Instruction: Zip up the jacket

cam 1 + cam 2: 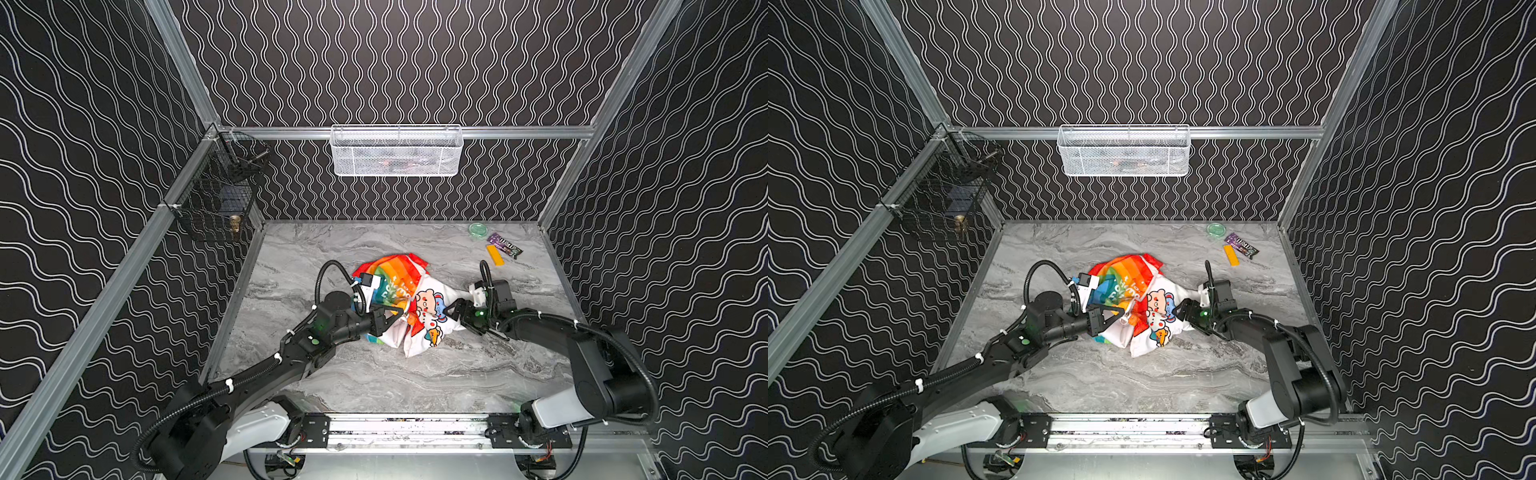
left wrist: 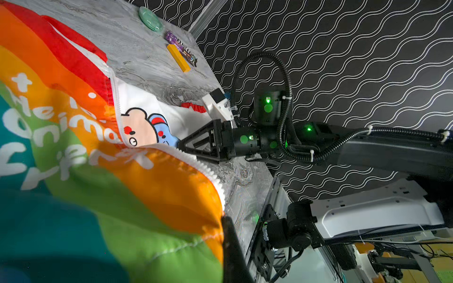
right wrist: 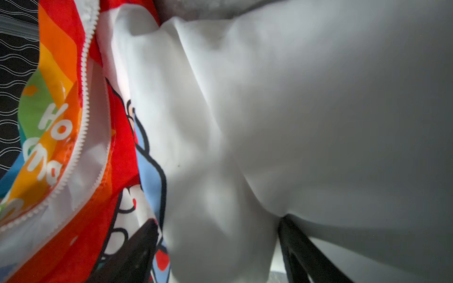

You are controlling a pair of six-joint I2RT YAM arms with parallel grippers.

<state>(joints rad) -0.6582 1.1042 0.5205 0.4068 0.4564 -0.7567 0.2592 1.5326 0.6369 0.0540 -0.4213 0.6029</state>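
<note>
Top views both place the left gripper [image 1: 398,312] at the left side of the jacket [image 1: 395,270], which lies crumpled and unzipped in the middle of the marble table [image 1: 332,374], with its cartoon front panel turned up toward the right. The left wrist view adds what they miss: a black finger [image 2: 229,242] pressed shut on the orange-and-green hem corner, right where the white zipper [image 2: 210,171] teeth end. Farther right, the right gripper [image 1: 454,311] meets the panel's right edge. Only the right wrist view shows its fingers [image 3: 147,242] standing apart, a fold of plain white fabric bulging between them; whether they press the cloth cannot be told.
</note>
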